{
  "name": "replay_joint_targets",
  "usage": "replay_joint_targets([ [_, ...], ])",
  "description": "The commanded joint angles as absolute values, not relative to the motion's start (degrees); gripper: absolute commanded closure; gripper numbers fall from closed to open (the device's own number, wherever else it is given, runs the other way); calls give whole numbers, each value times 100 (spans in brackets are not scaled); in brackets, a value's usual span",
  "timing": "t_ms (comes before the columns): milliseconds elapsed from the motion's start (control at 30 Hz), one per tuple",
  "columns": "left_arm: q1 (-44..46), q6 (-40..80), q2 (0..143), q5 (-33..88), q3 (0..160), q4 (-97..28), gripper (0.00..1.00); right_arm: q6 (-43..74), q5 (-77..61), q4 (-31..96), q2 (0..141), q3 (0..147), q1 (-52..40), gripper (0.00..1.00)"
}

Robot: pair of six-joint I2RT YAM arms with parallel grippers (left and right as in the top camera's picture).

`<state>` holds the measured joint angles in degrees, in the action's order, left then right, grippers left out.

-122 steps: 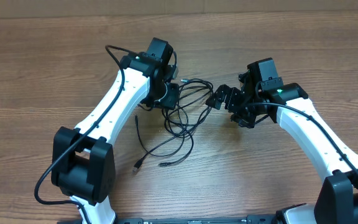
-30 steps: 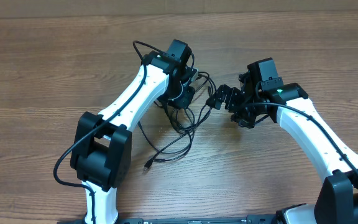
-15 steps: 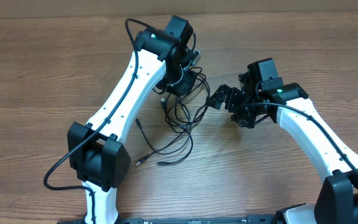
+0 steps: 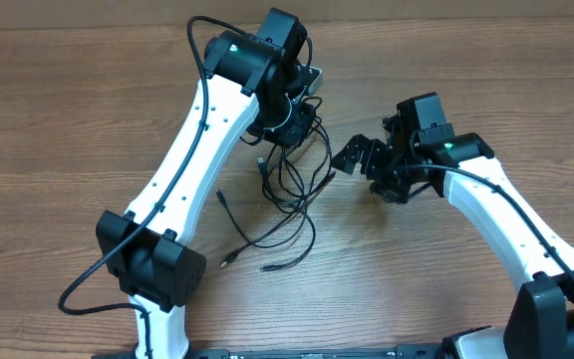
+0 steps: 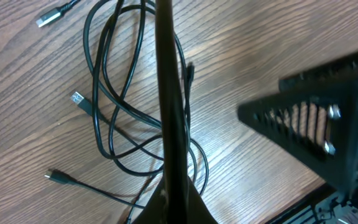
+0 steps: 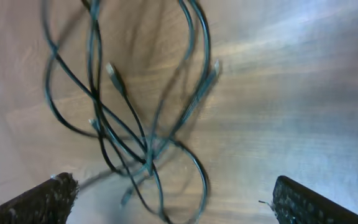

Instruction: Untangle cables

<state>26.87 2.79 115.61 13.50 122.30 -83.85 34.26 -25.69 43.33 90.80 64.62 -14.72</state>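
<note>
Far edge (image 4: 466, 18): runs along the top of the overhead view, overlapped there by the top of the left arm.
Open room: bare wood to the left of the left arm and on the near side between the two arm bases.
Surface (image 4: 58, 130): brown wood grain, flat.
Cables (image 4: 289, 194): thin black cords in tangled loops between the arms; upper strands run up under the left gripper, loose plug ends trail toward the near side.
Silver-tipped plug (image 5: 78, 99): lies on the wood beside the loops.
Left gripper (image 5: 166, 124): jaws together above the tangle; whether a strand is pinched cannot be told.
Right gripper (image 4: 360, 163): jaws wide apart, holding nothing, just beside the right of the tangle.
</note>
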Motion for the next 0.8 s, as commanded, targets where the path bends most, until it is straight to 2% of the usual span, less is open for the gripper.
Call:
replay_joint_targets([
  [0, 2646, 274, 11168, 1505, 12512, -8396, 96, 3402, -2141, 4040, 8969, 6565, -1455, 0],
  [267, 2630, 276, 10761, 1529, 12881, -8337, 96, 3424, -2711, 4010, 8969, 6565, -1455, 2],
  [300, 2630, 276, 10707, 1529, 12901, -8315, 96, 3424, -2709, 3988, 8969, 6563, -1455, 14],
  [367, 2630, 276, 10591, 1529, 12923, -8246, 96, 3424, -2711, 3983, 8969, 6563, -1496, 27],
  [400, 2630, 276, 10538, 1529, 12923, -8219, 96, 3424, -2709, 3981, 8969, 6558, -1529, 32],
  [433, 2628, 276, 10481, 1529, 12923, -8187, 96, 3422, -2709, 3962, 8969, 6545, -1575, 34],
  [567, 2628, 276, 10259, 1527, 12923, -8036, 96, 3424, -2707, 3688, 8982, 6386, -1815, 23],
  [767, 2628, 276, 9966, 1527, 12923, -7861, 96, 3422, -2703, 3212, 9168, 6331, -2237, 19],
])
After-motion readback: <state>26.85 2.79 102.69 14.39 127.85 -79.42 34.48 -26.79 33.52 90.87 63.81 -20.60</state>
